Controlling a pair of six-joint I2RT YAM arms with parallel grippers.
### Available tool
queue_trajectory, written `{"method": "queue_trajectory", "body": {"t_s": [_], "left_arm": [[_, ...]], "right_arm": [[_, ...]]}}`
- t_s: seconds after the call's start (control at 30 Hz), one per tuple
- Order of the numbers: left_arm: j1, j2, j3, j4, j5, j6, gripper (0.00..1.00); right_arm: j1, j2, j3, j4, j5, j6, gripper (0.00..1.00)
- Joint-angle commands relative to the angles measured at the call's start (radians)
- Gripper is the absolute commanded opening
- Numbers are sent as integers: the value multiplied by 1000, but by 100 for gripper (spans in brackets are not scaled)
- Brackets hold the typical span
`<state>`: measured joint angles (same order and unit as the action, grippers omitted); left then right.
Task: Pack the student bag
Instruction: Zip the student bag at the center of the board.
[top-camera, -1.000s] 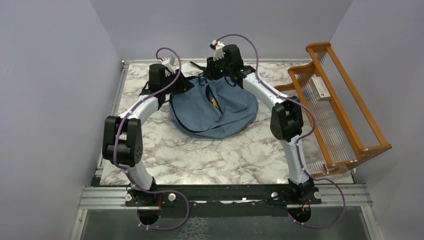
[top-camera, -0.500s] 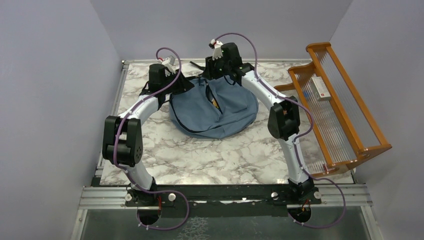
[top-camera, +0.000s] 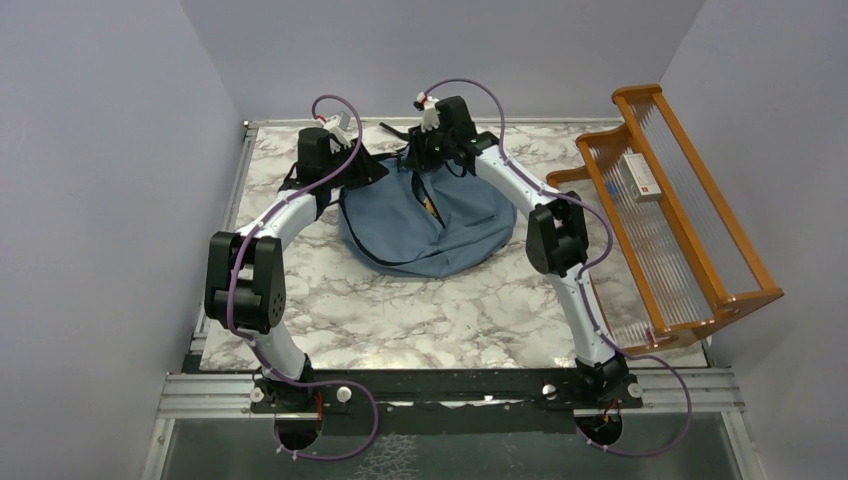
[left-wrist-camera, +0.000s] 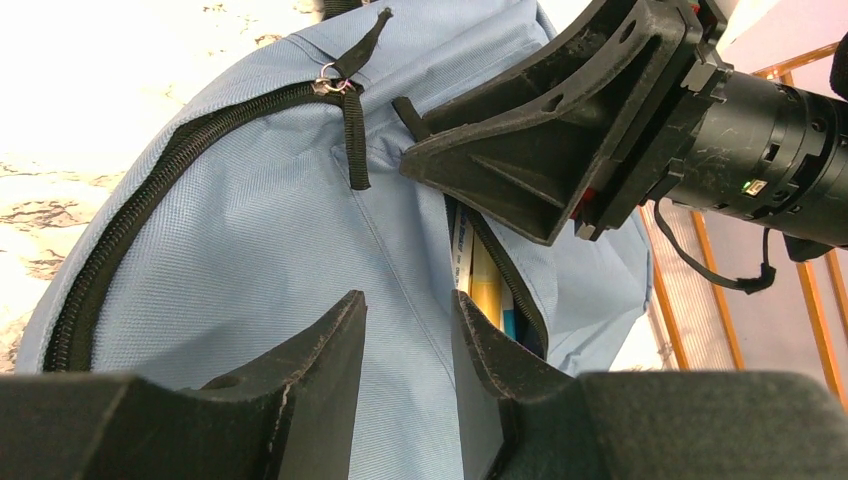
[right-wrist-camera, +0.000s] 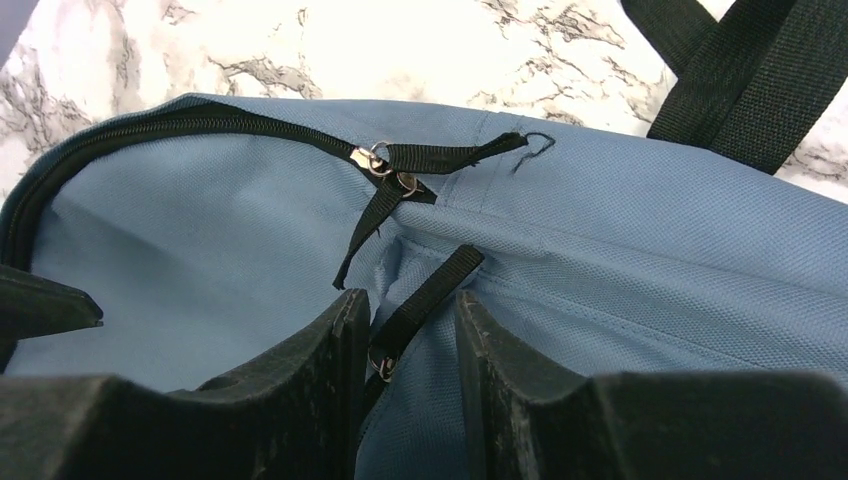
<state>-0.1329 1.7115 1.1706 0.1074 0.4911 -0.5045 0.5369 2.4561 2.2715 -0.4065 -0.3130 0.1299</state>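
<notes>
The dusty-blue student bag (top-camera: 440, 225) lies flat at the back middle of the marble table. Its main zipper gapes, showing yellow and blue items (left-wrist-camera: 485, 292) inside. My left gripper (top-camera: 372, 172) is at the bag's upper left edge; in the left wrist view its jaws (left-wrist-camera: 408, 300) stand narrow with blue fabric between them. My right gripper (top-camera: 428, 163) is at the bag's top; its jaws (right-wrist-camera: 405, 300) are closing on a black zipper pull strap (right-wrist-camera: 432, 288) and a fold of fabric. The right gripper also shows in the left wrist view (left-wrist-camera: 545, 130).
An orange wooden rack (top-camera: 700, 290) stands at the table's right edge, with a white box (top-camera: 640, 177) on it. Two more zipper pulls (right-wrist-camera: 385, 162) meet on the bag's outer zipper. Black straps (right-wrist-camera: 730, 70) lie behind the bag.
My right arm has swung a little to the left, its gripper staying at the bag's top. The left arm and the bag have not visibly moved.
</notes>
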Motion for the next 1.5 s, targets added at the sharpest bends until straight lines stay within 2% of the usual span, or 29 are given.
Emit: {"method": "queue_trajectory", "body": {"t_s": [0.0, 0.17, 0.3, 0.8, 1.1, 1.27, 1.47], "left_arm": [[4, 0, 15, 25, 36, -5, 38], [4, -2, 17, 25, 35, -2, 37], [4, 0, 17, 25, 35, -2, 37], [3, 6, 21, 27, 58, -3, 37], [4, 11, -12, 178, 192, -127, 38], [-4, 2, -18, 181, 164, -216, 39], [-31, -3, -21, 153, 91, -248, 40]], "right_arm": [[6, 12, 26, -36, -27, -8, 38], [6, -10, -8, -21, -39, -17, 17], [6, -59, -65, 44, -47, -16, 11], [6, -279, -415, 479, -167, 31, 8], [6, -401, -692, 737, -294, -38, 8], [6, -433, -797, 841, -344, -103, 7], [6, -449, -867, 932, -327, -71, 6]]}}
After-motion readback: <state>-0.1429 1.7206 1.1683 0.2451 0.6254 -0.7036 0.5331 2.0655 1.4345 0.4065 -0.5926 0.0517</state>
